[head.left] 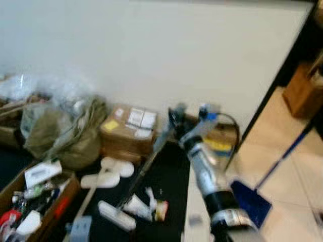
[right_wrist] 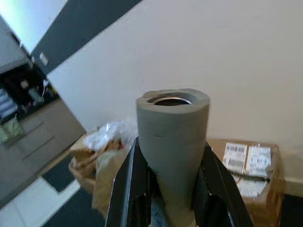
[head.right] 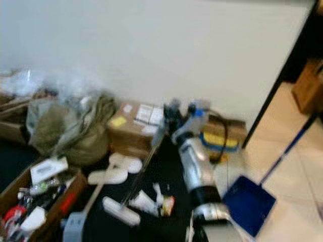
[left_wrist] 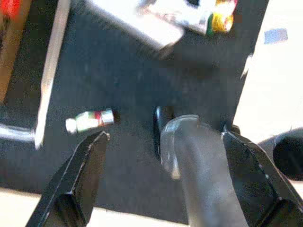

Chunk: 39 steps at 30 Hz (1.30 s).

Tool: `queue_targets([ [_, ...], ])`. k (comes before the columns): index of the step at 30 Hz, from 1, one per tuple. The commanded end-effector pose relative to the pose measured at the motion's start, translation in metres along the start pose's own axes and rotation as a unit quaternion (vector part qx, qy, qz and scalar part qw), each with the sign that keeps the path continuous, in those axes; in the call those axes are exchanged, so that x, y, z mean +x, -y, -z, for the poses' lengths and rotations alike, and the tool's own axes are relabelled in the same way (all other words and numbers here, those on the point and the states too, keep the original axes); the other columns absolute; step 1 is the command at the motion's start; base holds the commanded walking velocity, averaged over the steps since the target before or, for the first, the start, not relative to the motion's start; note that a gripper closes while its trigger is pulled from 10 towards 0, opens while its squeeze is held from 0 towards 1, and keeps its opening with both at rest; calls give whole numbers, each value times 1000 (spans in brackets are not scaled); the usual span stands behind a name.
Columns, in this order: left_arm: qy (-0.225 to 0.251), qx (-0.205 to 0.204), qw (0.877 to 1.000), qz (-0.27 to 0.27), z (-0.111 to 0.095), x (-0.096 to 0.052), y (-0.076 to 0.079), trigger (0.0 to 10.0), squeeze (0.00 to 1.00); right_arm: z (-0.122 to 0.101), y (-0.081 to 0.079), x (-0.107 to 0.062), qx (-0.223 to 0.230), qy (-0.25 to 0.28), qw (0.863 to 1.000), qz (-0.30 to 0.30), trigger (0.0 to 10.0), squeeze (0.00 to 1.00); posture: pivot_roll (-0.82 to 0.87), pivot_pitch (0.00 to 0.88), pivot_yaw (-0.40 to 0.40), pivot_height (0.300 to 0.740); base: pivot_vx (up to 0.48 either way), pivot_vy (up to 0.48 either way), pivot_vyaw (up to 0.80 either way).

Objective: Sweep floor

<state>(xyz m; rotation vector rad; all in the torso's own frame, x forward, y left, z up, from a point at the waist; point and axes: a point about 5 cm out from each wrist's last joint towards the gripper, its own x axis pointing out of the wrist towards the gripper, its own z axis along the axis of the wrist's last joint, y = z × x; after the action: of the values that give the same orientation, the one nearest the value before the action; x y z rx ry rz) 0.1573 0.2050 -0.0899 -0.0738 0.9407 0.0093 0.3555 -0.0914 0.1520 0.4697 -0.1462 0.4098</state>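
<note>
My right gripper (head.left: 176, 120) reaches forward over the black mat (head.left: 166, 186) and is shut on the grey foam top of the broom handle (right_wrist: 173, 137). From there the thin pole (head.left: 144, 174) slants down to a white head (head.left: 117, 216) on the mat. A blue dustpan (head.left: 251, 201) with a long blue handle lies on the beige tiles to the right. In the left wrist view, the left gripper (left_wrist: 168, 165) points down at the mat, fingers (left_wrist: 85, 175) spread wide, with a grey rounded bar (left_wrist: 196, 165) between them. Litter on the mat: a tube (head.left: 144, 206) and a small bottle (left_wrist: 90, 120).
Along the white wall stand a taped cardboard box (head.left: 128, 132), an olive bag (head.left: 65, 133) and clear plastic wrap. An open box of bottles (head.left: 35, 199) sits at the near left, with white slippers (head.left: 108, 174) beside it. A cardboard box (head.left: 303, 91) stands far right.
</note>
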Motion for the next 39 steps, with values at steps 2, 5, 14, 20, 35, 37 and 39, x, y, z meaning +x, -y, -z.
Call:
queue_targets([
  [2, 0, 8, 1000, 6, 0, 0, 3, 10000, 0, -5, 4, -1, 11, 11, 1000, 13, 10000, 0, -47, 0, 2, 740, 480, 0, 0],
  [5, -4, 15, 1000, 10, 1, 0, 3, 10000, 0, 0, 4, -2, 17, -1, 1000, 24, 10000, 0, -47, 0, -1, 740, 480, 0, 0],
  [14, -12, 24, 1000, 14, 4, 0, 4, 10000, 0, 18, -3, -6, 50, -33, 997, 56, 10000, 0, -49, 0, 3, 740, 364, 0, -414],
  [20, -14, 28, 999, 15, 4, 1, 8, 10000, 0, 34, -12, -11, 97, -62, 991, 66, 10000, 0, -54, 0, 2, 740, 0, 0, -800],
  [35, -37, 53, 997, 29, 27, -7, 6, 10000, 0, 74, -12, -25, 309, -107, 919, 218, 10000, 0, -19, 110, 7, 740, 0, 0, -213],
  [37, -41, 62, 997, 32, 31, -9, 4, 10000, 0, 83, -12, -31, 310, -108, 911, 250, 10000, 0, -10, 135, 13, 740, 0, 0, 0],
  [39, -43, 66, 996, 33, 33, -10, 2, 10000, 0, 88, -12, -34, 304, -115, 908, 265, 10000, 0, -10, 145, 17, 740, 0, 0, 0],
])
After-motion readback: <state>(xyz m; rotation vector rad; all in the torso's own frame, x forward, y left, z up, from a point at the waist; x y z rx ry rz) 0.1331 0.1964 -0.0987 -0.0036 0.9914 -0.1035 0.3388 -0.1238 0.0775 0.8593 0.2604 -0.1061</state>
